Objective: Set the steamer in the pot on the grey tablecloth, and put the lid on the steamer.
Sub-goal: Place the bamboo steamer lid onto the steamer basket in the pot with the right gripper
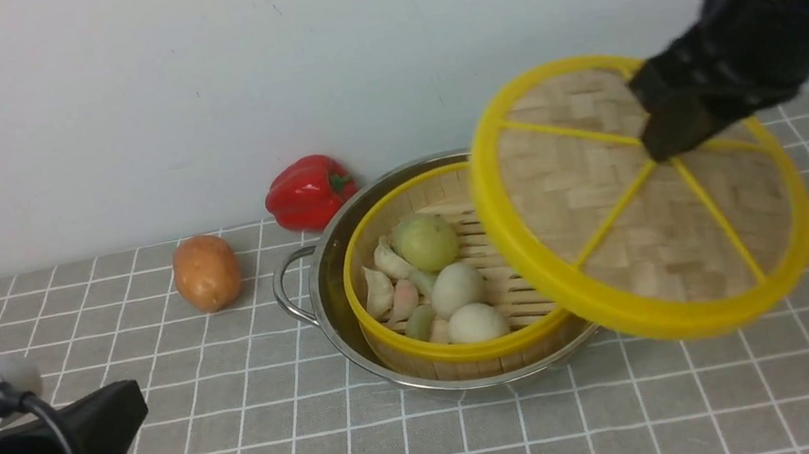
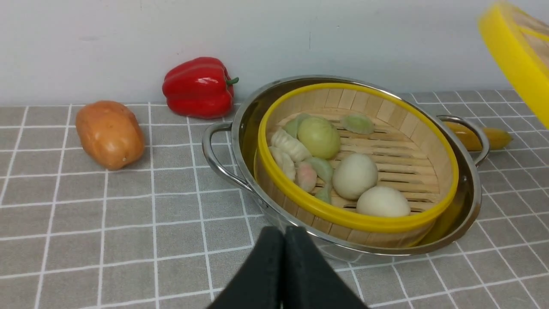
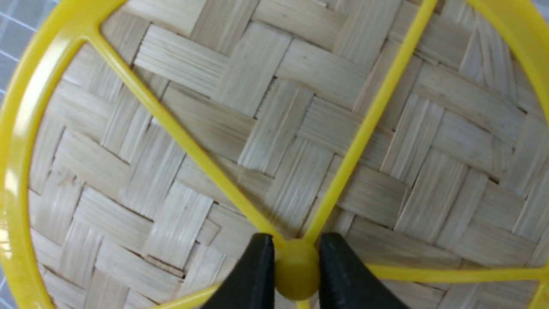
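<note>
The lid [image 1: 644,218] hangs in the air, tilted, with its woven face and yellow spokes turned toward the near side. It is to the right of the pot, and its lower left edge overlaps the right part of the steamer in the front view. The right gripper [image 1: 667,135] comes down from the upper right and clenches the lid's small yellow hub [image 3: 297,274], one black finger on each side of it.

The steamer [image 1: 469,354] sits upright inside the pot [image 1: 328,290]. Pale dumplings and three round buns [image 1: 457,288] lie on its slatted floor, mostly toward the left. The pot stands on the grey tablecloth [image 1: 285,448] with one loop handle [image 1: 286,285] pointing left.

Left of the pot, a brown potato [image 1: 207,272] lies on the cloth, apart from the handle. A glossy red pepper [image 1: 307,192] sits farther back, near the pot's far left rim and close to the wall. In the left wrist view a banana shows beyond the pot's other handle.

The left gripper [image 2: 284,240] is at the near left, well above the cloth, with its fingers pressed together on nothing, and it points toward the pot's near side.

The cloth's white grid runs back to a plain, pale wall [image 1: 100,106], which closes the scene on the far side. The cloth's left edge shows at the far left corner.
</note>
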Robot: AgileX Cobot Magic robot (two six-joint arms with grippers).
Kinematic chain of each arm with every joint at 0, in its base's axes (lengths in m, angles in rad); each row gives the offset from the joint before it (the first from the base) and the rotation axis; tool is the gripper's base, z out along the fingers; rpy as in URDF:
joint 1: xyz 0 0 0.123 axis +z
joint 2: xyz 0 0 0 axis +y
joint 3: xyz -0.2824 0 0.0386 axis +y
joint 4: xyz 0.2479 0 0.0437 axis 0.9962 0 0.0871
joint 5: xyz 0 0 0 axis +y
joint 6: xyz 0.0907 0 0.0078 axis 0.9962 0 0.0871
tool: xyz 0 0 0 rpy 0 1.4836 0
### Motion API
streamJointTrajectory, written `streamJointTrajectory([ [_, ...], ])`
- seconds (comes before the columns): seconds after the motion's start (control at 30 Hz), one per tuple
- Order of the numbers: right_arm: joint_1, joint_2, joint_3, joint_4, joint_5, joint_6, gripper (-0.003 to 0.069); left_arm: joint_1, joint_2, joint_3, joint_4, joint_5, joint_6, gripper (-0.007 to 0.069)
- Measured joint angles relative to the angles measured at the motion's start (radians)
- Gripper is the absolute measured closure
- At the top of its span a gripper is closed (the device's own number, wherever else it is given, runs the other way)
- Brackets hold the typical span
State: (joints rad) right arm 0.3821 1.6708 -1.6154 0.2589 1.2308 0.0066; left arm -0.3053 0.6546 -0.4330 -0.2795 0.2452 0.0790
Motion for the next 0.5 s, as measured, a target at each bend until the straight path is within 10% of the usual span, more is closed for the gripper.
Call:
streamJointTrajectory([
  [0.5,0.148,0.429,-0.367,-0.132,0.001,0.060,0.0513,0.000,0.000,0.000,0.002,0.019,0.045,0.0626],
])
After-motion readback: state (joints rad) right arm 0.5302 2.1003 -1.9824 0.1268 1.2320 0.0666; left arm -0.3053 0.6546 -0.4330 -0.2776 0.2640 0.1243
